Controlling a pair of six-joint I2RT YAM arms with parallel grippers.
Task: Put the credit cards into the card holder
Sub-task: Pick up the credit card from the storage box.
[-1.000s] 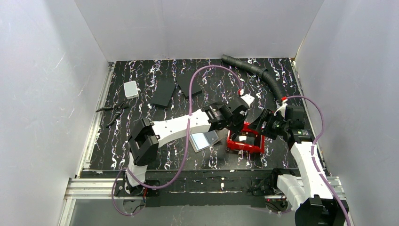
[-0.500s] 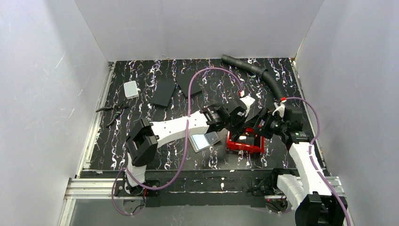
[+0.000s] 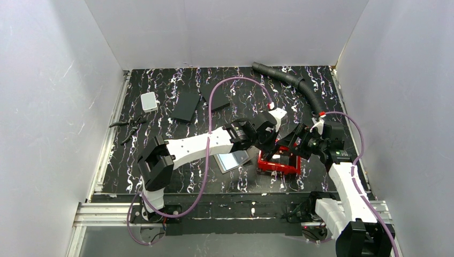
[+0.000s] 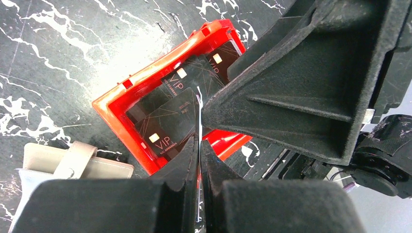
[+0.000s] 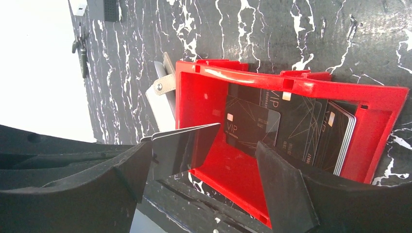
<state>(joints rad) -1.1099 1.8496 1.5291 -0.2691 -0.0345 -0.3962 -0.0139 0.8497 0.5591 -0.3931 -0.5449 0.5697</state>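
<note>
My left gripper (image 4: 198, 138) is shut on a dark credit card (image 4: 198, 104), seen edge-on, held above the red tray (image 4: 145, 80). In the right wrist view that card (image 5: 182, 145) stands between my open right gripper's (image 5: 204, 150) fingers, close to the left finger (image 5: 131, 170). Several more dark VIP cards (image 5: 252, 124) lie in the tray (image 5: 291, 85). The taupe card holder (image 3: 234, 159) lies open left of the tray, its snap tab (image 5: 163, 86) showing. In the top view both grippers, left (image 3: 270, 140) and right (image 3: 292, 143), meet over the tray (image 3: 270, 166).
Two matte black slabs (image 3: 186, 106) (image 3: 216, 96) lie at the back, a white rounded box (image 3: 149, 100) and pliers (image 3: 128, 124) at the left. A black corrugated hose (image 3: 294, 83) runs along the back right. White walls enclose the table.
My right gripper has stayed beside the left gripper over the tray. The left arm's elbow has swung left, the card still in its jaws.
</note>
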